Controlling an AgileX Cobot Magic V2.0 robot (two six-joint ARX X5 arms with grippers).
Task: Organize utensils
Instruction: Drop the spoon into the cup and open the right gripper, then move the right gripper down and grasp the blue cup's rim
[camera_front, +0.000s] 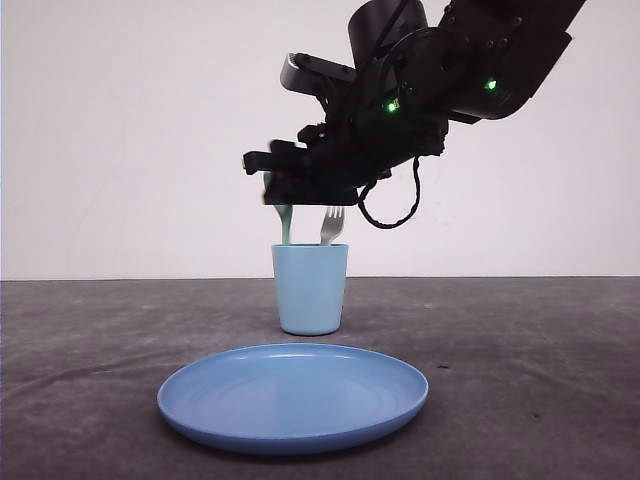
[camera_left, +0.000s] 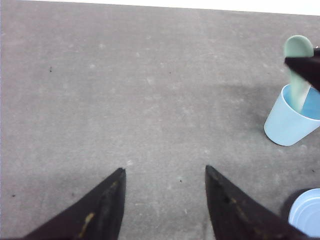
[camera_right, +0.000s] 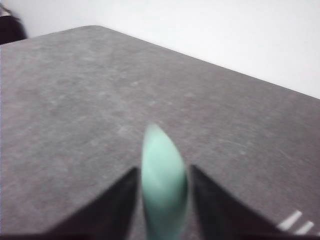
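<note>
The grey, slightly speckled counter (camera_front: 540, 340) carries everything, and nearest the front camera on it lies the round blue plastic plate (camera_front: 293, 400), bare on top. Behind the plate, near but apart from it, stands the light blue plastic cup (camera_front: 310, 288), upright. Above the cup hangs the black right arm, its right pincer (camera_front: 272, 190) reaching down over the cup's rim; it is closed narrowly on the pale mint-green plastic spoon with a wide oval bowl (camera_front: 285, 222), the fingers (camera_right: 117, 205) pressing either side of the bowl end in the right wrist view (that picture is blurred, so exactly where on the bowl they bite is hard to say). The spoon's handle runs down into the cup, and it looks as if it is already partly inside. Beside it the small white plastic fork with four tines (camera_front: 331, 225) stands in the cup, tines up, free of any grip. The left pincer (camera_left: 165, 200) hovers well apart from the cup over bare counter, its two dark fingers spread wide with nothing between them. By my reading the work is nearly done: the fork is stowed, the spoon is at or in the cup, and what remains is to let the spoon go so that it rests against the cup's wall, then lift the arm clear without tipping the cup.
</note>
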